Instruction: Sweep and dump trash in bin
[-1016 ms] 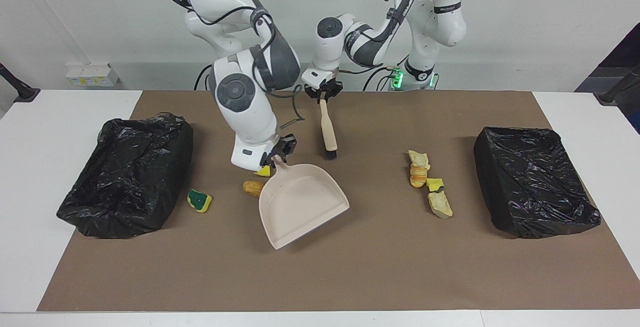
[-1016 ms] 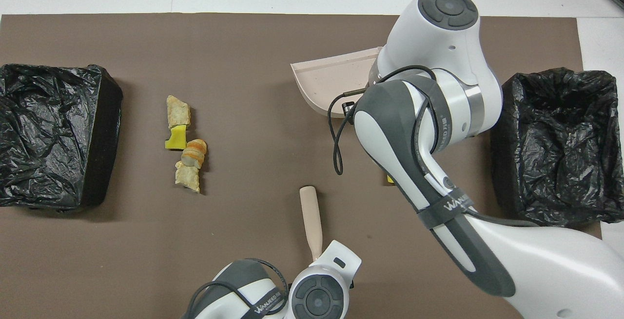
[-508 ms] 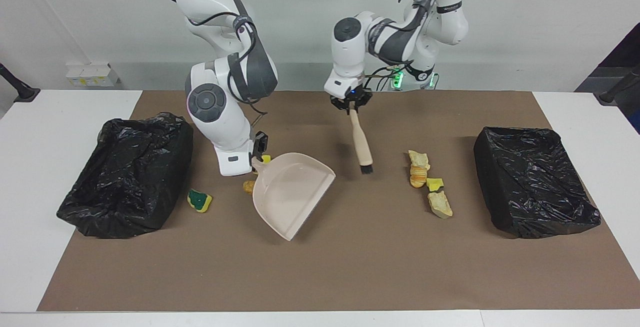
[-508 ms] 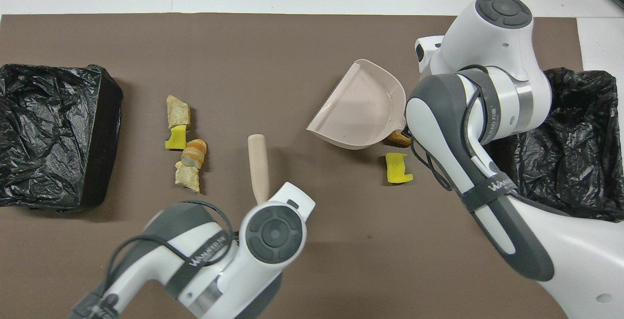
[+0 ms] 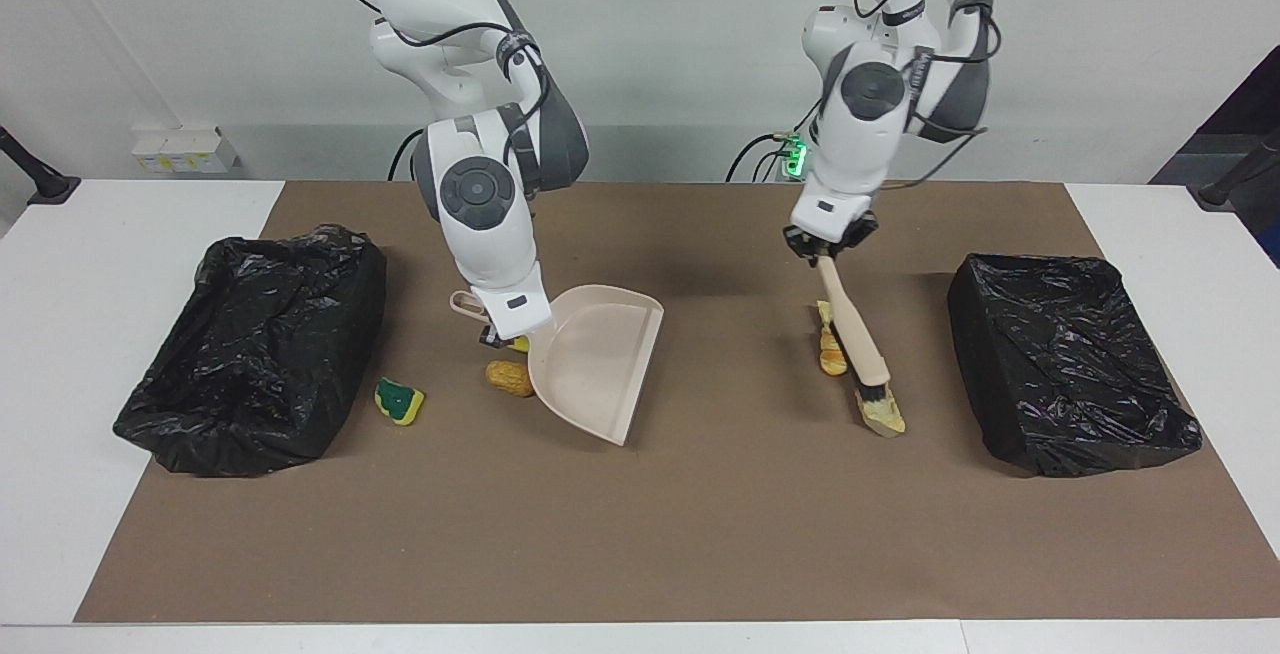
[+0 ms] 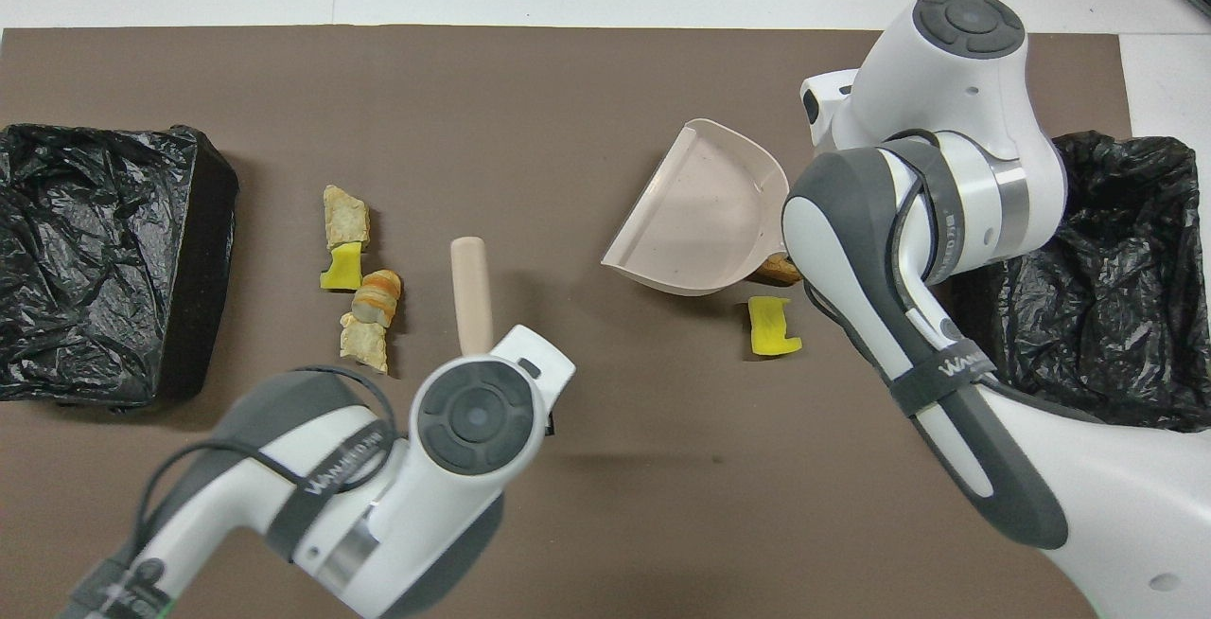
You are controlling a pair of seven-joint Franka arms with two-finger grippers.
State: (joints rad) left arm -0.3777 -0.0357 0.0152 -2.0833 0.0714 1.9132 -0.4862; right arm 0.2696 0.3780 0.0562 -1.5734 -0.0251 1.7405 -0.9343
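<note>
Your left hand (image 5: 829, 244) is clamped tight on the brush (image 5: 852, 334), bristles up in the air by the scraps (image 5: 880, 418) near the bin (image 5: 1070, 364) at the left arm's end; they don't touch. Your right hand (image 5: 497, 336) is closed on the dustpan (image 5: 598, 364) handle, pan tilted, mouth facing the left arm's end.

Trash: four pieces in a row (image 6: 358, 283) at the left arm's end; a brown lump (image 5: 510, 378) just beside the pan; a yellow piece (image 6: 774, 326) nearer the robots; a green-yellow sponge (image 5: 399, 402) next to the other bin (image 5: 255, 344).

Risks, my read:
- Pan sits well apart from the row. Sweep now and the scraps scatter over the mat instead of landing in it.
- Pan lip looks lifted off the mat; pieces could slide under.
- Lump sits by the pan's back, easy to knock away.
- Sponge bits are light; a hard stroke flicks them.

Worktop: white, with a brown mat (image 5: 640, 554) and a black-lined bin at each end. Plain white wall, cables at the arm bases.
</note>
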